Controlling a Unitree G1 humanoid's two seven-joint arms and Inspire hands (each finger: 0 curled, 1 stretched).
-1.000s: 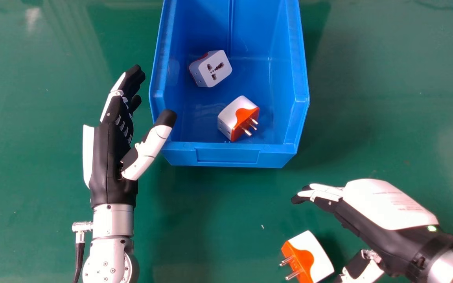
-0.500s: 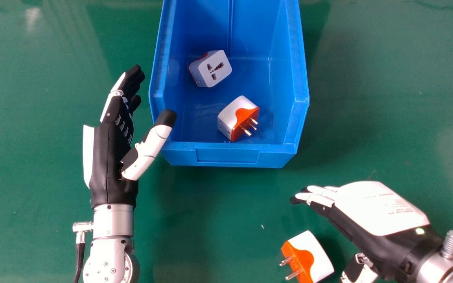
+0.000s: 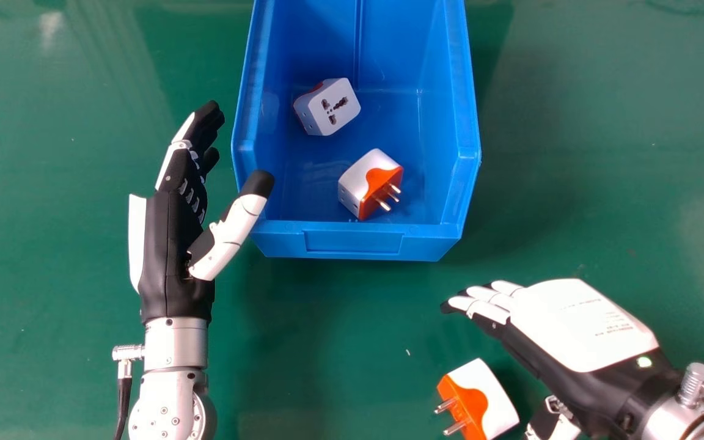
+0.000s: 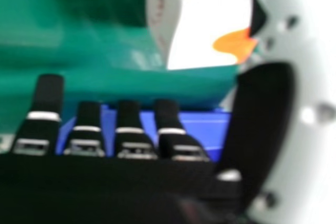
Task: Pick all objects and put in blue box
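In the head view my left hand [image 3: 172, 244] is open and empty, its thumb over the left rim of the blue box [image 3: 352, 241]. Inside the box lie a white adapter [image 3: 335, 109] with its sockets up and a white-and-orange adapter [image 3: 367, 180] with its pins outward. A third white-and-orange adapter [image 3: 489, 391] lies on the table near the bottom edge. Just right of it my right hand [image 3: 578, 324] is open, back upward, holding nothing. The right hand view shows that adapter [image 4: 210, 30] beside the thumb of my right hand [image 4: 262, 114].
The green table [image 3: 340, 342] surrounds the box. The box's front wall lies ahead and to the left of my right hand; its blue side [image 4: 202, 129] appears beyond the fingers in the right hand view.
My right hand has moved slightly left, and its back has turned more toward the head camera. The left hand and the adapters stay where they were.
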